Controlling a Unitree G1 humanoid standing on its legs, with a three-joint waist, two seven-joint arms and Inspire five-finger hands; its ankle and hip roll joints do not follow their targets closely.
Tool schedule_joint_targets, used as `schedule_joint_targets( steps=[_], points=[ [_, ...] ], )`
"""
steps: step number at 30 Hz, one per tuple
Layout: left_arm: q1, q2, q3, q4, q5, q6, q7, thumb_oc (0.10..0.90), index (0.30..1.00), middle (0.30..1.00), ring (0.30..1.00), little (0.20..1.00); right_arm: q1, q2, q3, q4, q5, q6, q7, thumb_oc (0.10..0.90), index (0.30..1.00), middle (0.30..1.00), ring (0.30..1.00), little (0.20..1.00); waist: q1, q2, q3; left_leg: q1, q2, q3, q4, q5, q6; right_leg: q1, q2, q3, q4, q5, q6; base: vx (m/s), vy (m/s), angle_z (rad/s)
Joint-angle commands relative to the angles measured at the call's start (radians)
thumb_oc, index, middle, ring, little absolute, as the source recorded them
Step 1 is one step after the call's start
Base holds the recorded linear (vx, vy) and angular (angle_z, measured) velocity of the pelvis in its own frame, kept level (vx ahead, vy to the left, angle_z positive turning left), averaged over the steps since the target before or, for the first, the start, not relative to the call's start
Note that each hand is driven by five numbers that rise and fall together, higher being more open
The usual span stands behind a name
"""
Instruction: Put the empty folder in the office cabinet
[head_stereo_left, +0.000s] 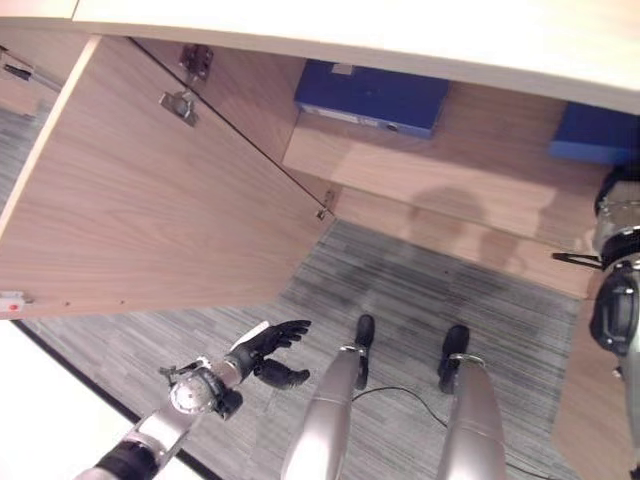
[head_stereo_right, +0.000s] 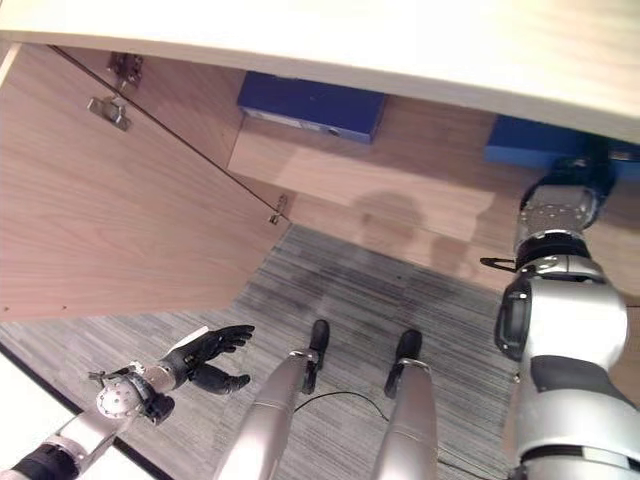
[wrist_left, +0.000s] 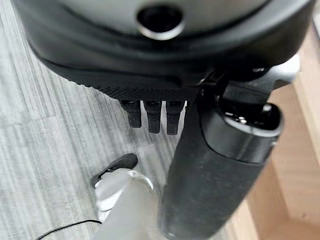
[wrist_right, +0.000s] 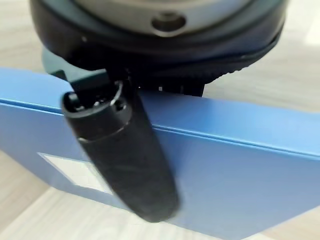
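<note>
Two blue folders lie in the open cabinet (head_stereo_left: 420, 170): one folder (head_stereo_left: 372, 97) flat on the shelf at about 12 o'clock in the left eye view, and a second folder (head_stereo_right: 535, 140) at about 2 o'clock, where the right arm reaches in. This second one is judged to be the task's empty folder, resting on the wooden shelf (wrist_right: 280, 85) so that it can be left there. In the right wrist view the right hand (wrist_right: 125, 150) is at the folder (wrist_right: 225, 175), its thumb laid across the blue face; the fingers are hidden behind the folder's upper edge, so whether they are curled round it or straight cannot be told. The right arm is stretched forward and up into the cabinet, wrist at the shelf.

The cabinet door (head_stereo_left: 150, 200) stands swung wide at 9 to 10 o'clock, giving free access to the shelf. The left hand (head_stereo_left: 268, 350) hangs low at about 7 o'clock above the grey carpet (head_stereo_left: 420, 300), fingers straight and loosely spread, thumb apart, holding nothing; this idle pose keeps it clear of the door and the shelf. Placement appears nearly complete; release is judged to remain.
</note>
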Motion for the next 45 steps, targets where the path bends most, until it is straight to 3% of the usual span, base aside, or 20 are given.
schedule_joint_targets(
  steps=[1, 6, 7, 22, 34, 39, 41, 43, 45],
  points=[
    [0.049, 0.080, 0.012, 0.021, 0.023, -0.010, 0.026, 0.800, 0.900, 0.900, 0.900, 0.900, -0.024, -0.109, 0.046, 0.056, -0.096, 0.100, -0.037, 0.800, 0.900, 0.900, 0.900, 0.900, 0.043, 0.008, 0.013, 0.066, 0.077, 0.010, -0.014, -0.091, -0.046, 0.166, -0.010, 0.035, 0.024, -0.169, 0.097, 0.00, -0.042, 0.12],
    [0.062, 0.071, -0.010, 0.008, 0.068, 0.017, 0.016, 0.800, 0.900, 0.900, 0.900, 0.900, -0.031, -0.142, 0.078, 0.146, -0.193, 0.223, -0.065, 0.800, 0.900, 0.900, 0.900, 0.900, 0.049, -0.002, 0.000, 0.112, 0.075, 0.001, -0.038, -0.114, -0.047, 0.222, -0.005, 0.027, 0.005, -0.196, 0.095, 0.06, -0.037, 0.07],
    [0.062, 0.054, -0.021, 0.016, 0.091, 0.024, 0.013, 0.800, 0.900, 0.900, 0.900, 0.900, -0.027, -0.134, 0.074, 0.189, -0.202, 0.249, -0.081, 0.800, 0.900, 0.900, 0.900, 0.900, 0.053, -0.003, -0.002, 0.127, 0.076, -0.003, -0.062, -0.086, -0.044, 0.240, 0.000, 0.018, -0.017, -0.174, 0.090, -0.03, -0.011, 0.06],
    [0.030, -0.077, -0.032, 0.142, 0.104, 0.032, 0.072, 0.800, 0.900, 0.900, 0.900, 0.900, 0.024, -0.019, 0.034, 0.163, -0.252, 0.246, -0.173, 0.800, 0.900, 0.900, 0.900, 0.900, 0.056, -0.028, -0.031, 0.250, 0.062, -0.002, -0.207, -0.045, -0.046, 0.354, 0.013, -0.007, -0.134, -0.145, 0.095, 0.02, -0.002, 0.02],
    [0.036, -0.107, -0.024, 0.143, 0.092, 0.033, 0.073, 0.800, 0.900, 0.900, 0.900, 0.900, 0.092, 0.020, -0.001, 0.153, -0.253, 0.235, -0.168, 0.800, 0.900, 0.900, 0.900, 0.900, 0.065, -0.019, -0.028, 0.286, 0.060, -0.006, -0.240, -0.029, -0.046, 0.394, 0.010, -0.016, -0.157, -0.140, 0.096, 0.00, 0.000, 0.00],
    [0.022, -0.134, -0.010, 0.149, 0.084, 0.030, 0.081, 0.800, 0.900, 0.900, 0.900, 0.900, 0.149, 0.142, -0.036, 0.057, -0.174, 0.150, -0.159, 0.800, 0.900, 0.900, 0.900, 0.900, 0.062, -0.017, -0.026, 0.309, 0.059, -0.006, -0.286, -0.001, -0.045, 0.407, 0.017, -0.015, -0.187, -0.119, 0.094, 0.00, 0.000, 0.00],
    [-0.012, -0.159, 0.008, 0.167, 0.068, 0.033, 0.103, 0.800, 0.900, 0.900, 0.900, 0.900, 0.189, 0.260, -0.022, -0.061, -0.151, 0.082, -0.150, 0.800, 0.900, 0.900, 0.900, 0.900, 0.049, -0.023, -0.021, 0.321, 0.062, 0.002, -0.306, 0.000, -0.047, 0.405, 0.021, -0.008, -0.194, -0.118, 0.094, -0.02, 0.015, -0.11],
    [-0.080, -0.206, 0.022, 0.201, 0.053, 0.058, 0.148, 0.800, 0.900, 0.900, 0.900, 0.900, 0.319, 0.444, 0.034, -0.329, -0.181, -0.020, -0.167, 0.800, 0.900, 0.900, 0.900, 0.900, 0.015, -0.034, -0.006, 0.323, 0.072, 0.012, -0.330, 0.023, -0.048, 0.394, 0.032, 0.003, -0.209, -0.093, 0.091, -0.04, 0.032, -0.33],
    [-0.130, -0.241, 0.026, 0.259, 0.040, 0.074, 0.171, 0.800, 0.900, 0.900, 0.900, 0.900, 0.393, 0.506, 0.072, -0.443, -0.221, -0.040, -0.185, 0.800, 0.900, 0.900, 0.900, 0.900, -0.007, -0.043, -0.001, 0.331, 0.074, 0.015, -0.332, 0.016, -0.049, 0.394, 0.032, 0.007, -0.205, -0.101, 0.090, 0.01, 0.006, -0.21]
  ],
)
